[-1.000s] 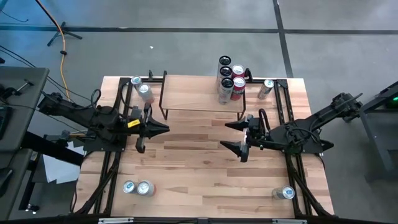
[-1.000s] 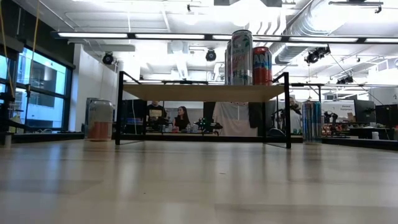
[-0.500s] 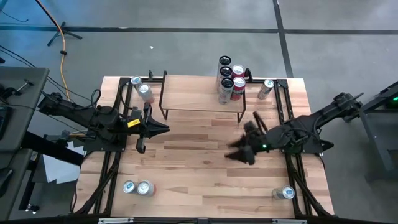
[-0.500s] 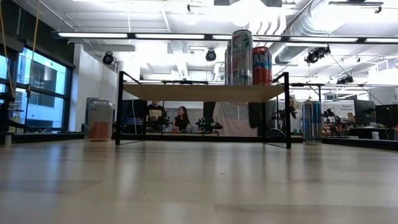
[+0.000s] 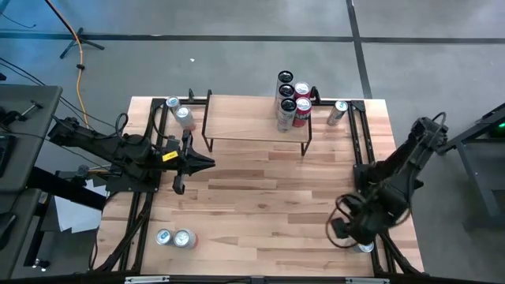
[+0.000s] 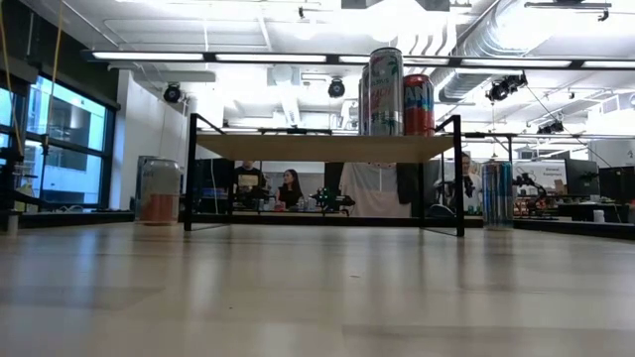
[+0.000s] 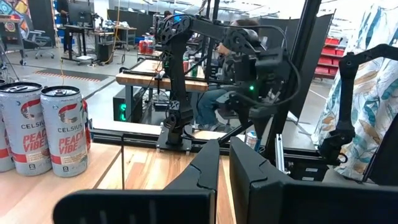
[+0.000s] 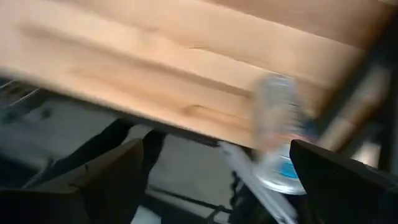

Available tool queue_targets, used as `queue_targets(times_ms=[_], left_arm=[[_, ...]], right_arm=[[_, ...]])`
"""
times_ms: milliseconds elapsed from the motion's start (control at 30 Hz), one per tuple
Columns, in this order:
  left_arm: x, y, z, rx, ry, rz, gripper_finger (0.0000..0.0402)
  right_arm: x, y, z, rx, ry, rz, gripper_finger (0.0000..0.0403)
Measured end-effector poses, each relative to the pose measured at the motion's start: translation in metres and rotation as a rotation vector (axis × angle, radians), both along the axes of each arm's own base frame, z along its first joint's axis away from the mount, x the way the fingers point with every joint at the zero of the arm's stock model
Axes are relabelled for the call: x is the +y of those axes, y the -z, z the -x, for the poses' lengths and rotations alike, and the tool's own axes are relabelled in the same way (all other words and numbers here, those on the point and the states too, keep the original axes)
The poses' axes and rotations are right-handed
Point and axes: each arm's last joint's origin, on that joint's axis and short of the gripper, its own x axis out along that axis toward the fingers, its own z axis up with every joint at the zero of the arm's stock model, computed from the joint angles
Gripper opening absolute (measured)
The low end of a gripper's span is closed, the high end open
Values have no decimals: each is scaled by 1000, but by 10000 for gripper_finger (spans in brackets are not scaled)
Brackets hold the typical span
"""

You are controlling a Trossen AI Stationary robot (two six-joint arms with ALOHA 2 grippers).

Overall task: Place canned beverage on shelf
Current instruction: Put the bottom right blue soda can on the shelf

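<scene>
The shelf (image 5: 254,120), a pale wood plank on thin black legs, sits at the worktop's far edge, five cans (image 5: 292,101) clustered on its right end. The right gripper (image 5: 345,227) hangs released over a silver-blue can (image 8: 277,134) at the near-right corner. The left gripper (image 7: 224,163), clenched, waits mid-left; only its wrist view shows two "Peach Vibe" cans (image 7: 61,138).

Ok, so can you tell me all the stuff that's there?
table: one, light wood, under everything.
shelf: one, wood top, black legs, table's far side.
cans on shelf: at least four, silver and red, its right end.
cans on table: two far left, one far right, two near left, one near right.
people: at least two, room behind.
left gripper: dark, before shelf's left end.
right gripper: dark, open, over near-right can.
</scene>
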Motion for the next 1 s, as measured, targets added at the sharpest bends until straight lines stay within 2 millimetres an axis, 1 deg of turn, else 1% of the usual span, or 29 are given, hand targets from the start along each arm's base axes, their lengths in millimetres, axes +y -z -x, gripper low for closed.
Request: queue_targets(times_ms=[67,167,300,433,700,933,1000], left_arm=[[0,0,0,0,-1,0,0],[0,0,0,0,-1,0,0],[0,0,0,0,1,3,0],[0,0,0,0,1,7,0],[0,0,0,-2,2,14,0],[0,0,0,-2,3,37,0],[0,0,0,-1,3,37,0]], right_arm=[[4,3,7,75,4,11,390],[12,12,9,187,-26,5,390],[22,22,9,243,-51,24,390],[24,29,11,303,-61,72,390],[32,38,8,333,-69,91,390],[43,52,0,340,-90,84,390],[47,56,-1,365,-96,67,390]])
